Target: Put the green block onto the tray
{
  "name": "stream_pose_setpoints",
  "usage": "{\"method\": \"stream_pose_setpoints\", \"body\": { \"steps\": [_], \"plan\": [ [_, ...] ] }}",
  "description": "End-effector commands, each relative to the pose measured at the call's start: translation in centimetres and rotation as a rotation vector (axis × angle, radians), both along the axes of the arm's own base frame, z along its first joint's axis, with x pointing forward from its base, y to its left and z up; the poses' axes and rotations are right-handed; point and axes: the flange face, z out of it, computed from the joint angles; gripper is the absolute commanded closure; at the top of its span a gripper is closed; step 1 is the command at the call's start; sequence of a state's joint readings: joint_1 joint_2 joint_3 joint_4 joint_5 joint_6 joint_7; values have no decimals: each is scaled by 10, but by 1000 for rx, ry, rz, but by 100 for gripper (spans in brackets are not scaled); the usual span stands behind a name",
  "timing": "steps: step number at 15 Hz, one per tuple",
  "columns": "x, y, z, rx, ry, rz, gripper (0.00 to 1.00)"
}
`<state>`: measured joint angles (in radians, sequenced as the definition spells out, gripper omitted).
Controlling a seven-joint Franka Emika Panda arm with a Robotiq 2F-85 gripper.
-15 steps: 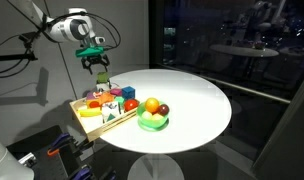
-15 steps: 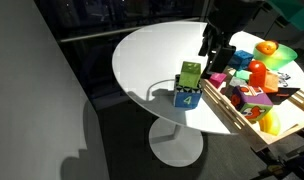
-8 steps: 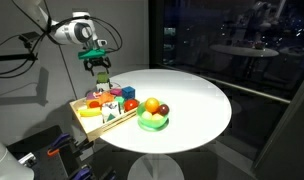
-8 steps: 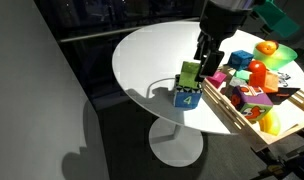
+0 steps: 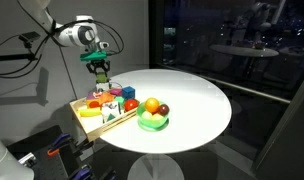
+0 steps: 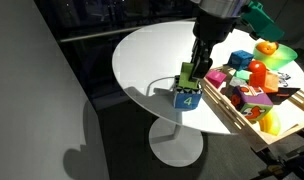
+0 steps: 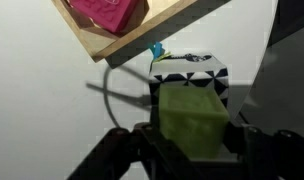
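Light-green toy block [image 7: 192, 122] sat between the black gripper's [image 7: 192, 142] jaws, contact unclear. A skewed squeeze could topple the blue-patterned cube [image 7: 189, 68] beneath.

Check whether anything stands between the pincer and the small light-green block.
Nothing visible does. The pincer has its fingers either side of the small light-green block, which sits on a blue numbered cube beside the shallow light-wood tray.
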<state>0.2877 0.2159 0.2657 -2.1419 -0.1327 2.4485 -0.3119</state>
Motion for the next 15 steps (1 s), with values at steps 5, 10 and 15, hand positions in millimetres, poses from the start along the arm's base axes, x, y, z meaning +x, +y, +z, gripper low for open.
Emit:
{"method": "stream_pose_setpoints", "body": {
  "steps": [5, 10, 15],
  "plan": [
    [0, 0, 16, -11, -5, -18, 71],
    [-7, -11, 32, -32, 7, -23, 71],
    [-18, -31, 49, -84, 27, -34, 71]
  ]
}}
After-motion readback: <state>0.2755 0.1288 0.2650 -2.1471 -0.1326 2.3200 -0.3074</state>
